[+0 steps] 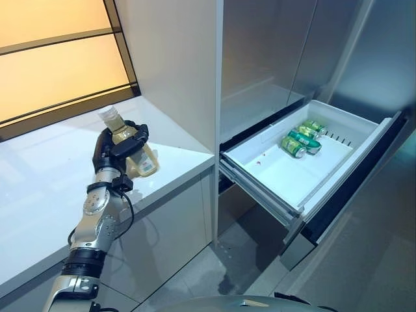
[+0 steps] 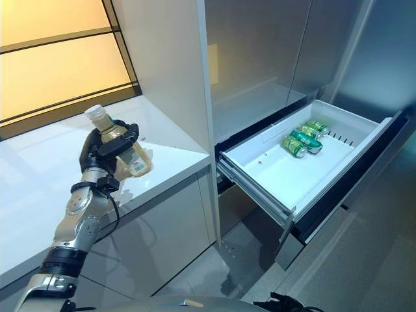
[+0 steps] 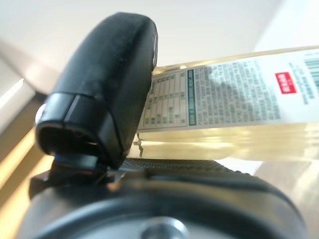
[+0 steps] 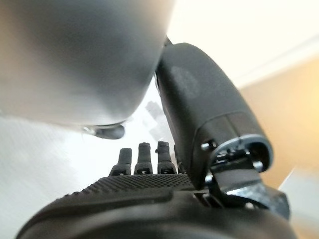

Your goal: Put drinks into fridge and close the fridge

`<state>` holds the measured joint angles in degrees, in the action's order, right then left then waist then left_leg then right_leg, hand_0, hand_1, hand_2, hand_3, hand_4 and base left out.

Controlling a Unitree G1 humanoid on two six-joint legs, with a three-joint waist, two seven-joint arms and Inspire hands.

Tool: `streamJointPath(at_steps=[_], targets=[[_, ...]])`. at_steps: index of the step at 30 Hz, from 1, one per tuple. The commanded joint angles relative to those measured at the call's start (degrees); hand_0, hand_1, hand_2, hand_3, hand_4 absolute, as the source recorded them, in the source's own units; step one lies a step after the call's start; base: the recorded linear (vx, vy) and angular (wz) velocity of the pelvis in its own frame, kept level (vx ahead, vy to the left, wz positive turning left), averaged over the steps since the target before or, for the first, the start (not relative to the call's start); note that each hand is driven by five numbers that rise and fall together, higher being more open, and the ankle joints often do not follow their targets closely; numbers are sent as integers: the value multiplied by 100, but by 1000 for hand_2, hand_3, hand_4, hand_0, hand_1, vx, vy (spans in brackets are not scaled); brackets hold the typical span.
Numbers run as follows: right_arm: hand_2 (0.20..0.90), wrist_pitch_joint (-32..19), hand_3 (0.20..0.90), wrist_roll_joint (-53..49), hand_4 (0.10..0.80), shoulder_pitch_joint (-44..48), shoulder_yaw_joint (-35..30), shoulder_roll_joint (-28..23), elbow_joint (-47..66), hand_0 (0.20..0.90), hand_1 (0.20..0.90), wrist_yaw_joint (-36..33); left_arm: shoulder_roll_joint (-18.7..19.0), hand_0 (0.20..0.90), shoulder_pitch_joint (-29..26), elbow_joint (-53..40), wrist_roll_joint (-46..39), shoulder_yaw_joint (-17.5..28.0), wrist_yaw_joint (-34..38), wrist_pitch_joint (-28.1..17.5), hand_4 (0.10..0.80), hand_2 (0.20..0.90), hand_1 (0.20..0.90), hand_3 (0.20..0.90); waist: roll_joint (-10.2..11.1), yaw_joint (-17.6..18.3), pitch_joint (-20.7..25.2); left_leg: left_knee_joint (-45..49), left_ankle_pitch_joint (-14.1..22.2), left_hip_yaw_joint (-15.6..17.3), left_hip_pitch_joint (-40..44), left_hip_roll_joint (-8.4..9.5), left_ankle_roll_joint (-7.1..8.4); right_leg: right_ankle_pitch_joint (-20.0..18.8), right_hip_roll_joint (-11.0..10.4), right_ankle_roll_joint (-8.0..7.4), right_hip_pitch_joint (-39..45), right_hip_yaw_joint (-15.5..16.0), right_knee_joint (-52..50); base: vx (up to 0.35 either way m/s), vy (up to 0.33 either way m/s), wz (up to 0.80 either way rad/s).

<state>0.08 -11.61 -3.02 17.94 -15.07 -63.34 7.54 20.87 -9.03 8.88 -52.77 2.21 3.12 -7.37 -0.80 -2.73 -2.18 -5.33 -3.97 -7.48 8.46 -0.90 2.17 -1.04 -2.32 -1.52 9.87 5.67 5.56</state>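
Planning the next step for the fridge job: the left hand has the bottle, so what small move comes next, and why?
Probably lift the bottle off the counter and swing it toward the open drawer: the left hand already grips it, and cans lie there with room beside them.

We are in a kitchen. We see a long white surface under a window, a tall silver fridge, and its open drawer with green cans.
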Motion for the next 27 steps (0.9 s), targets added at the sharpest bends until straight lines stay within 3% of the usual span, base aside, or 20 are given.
streamJointPath(at_steps=[1,3,5,13,16,19,23,27], targets=[[900,-252,900,-72,800,309,196,315,1010,900,900,-84,-83,300,-940,-1606,-1245,108,-1191,-660,100,300,300,200,62,65,83,33,467,244,44,378,-390,67,0,2,-25,-156,-204,0,0,0],[900,-392,900,-346,800,298,214,341,1570,900,900,2,-221,300,-947,-1868,-1405,23,-1467,-652,100,300,300,200,79,82,55,33,462,234,36,383,-386,56,-4,0,-24,-142,-196,-47,-36,-1],[900,-183,900,-947,800,260,142,400,2124,900,900,270,-232,300,-1000,-2007,-1288,-17,-1553,-715,100,300,300,200,84,113,42,33,459,228,31,388,-375,49,-5,1,-19,-137,-181,-49,-32,1],[900,1392,900,-3666,800,10,-180,844,3304,900,900,1401,203,300,-1260,-2402,-117,-43,-1365,-1236,100,300,300,200,107,160,123,33,451,252,6,384,-326,20,4,-33,11,-86,-73,-37,-40,2],[900,1583,900,-4086,800,-31,-92,957,3997,900,900,1574,259,300,-1190,-2621,394,-156,-1239,-1433,100,300,300,200,129,138,123,33,420,224,-18,382,-328,5,13,-33,1,-70,-62,-47,-43,7],[900,1194,900,-3572,800,15,110,791,4950,900,900,1629,343,300,-1079,-2788,792,-293,-1156,-1556,100,300,300,200,151,139,106,33,385,219,-40,376,-330,-19,19,-41,-26,-75,-62,-57,-41,5],[900,581,900,-2531,800,428,117,-9,6694,900,900,1453,578,300,-1008,-2873,1075,-476,-1023,-1647,100,300,300,200,174,178,86,33,351,260,-69,367,-314,-51,36,-64,-79,-154,-62,-43,-22,-1],[900,675,900,-2309,800,1233,-213,-717,7824,900,900,1550,711,300,-1045,-2763,1170,-624,-1106,-1642,100,300,300,200,185,229,96,33,299,350,-100,354,-308,-109,51,-67,-145,-275,-71,-39,-1,-15]])
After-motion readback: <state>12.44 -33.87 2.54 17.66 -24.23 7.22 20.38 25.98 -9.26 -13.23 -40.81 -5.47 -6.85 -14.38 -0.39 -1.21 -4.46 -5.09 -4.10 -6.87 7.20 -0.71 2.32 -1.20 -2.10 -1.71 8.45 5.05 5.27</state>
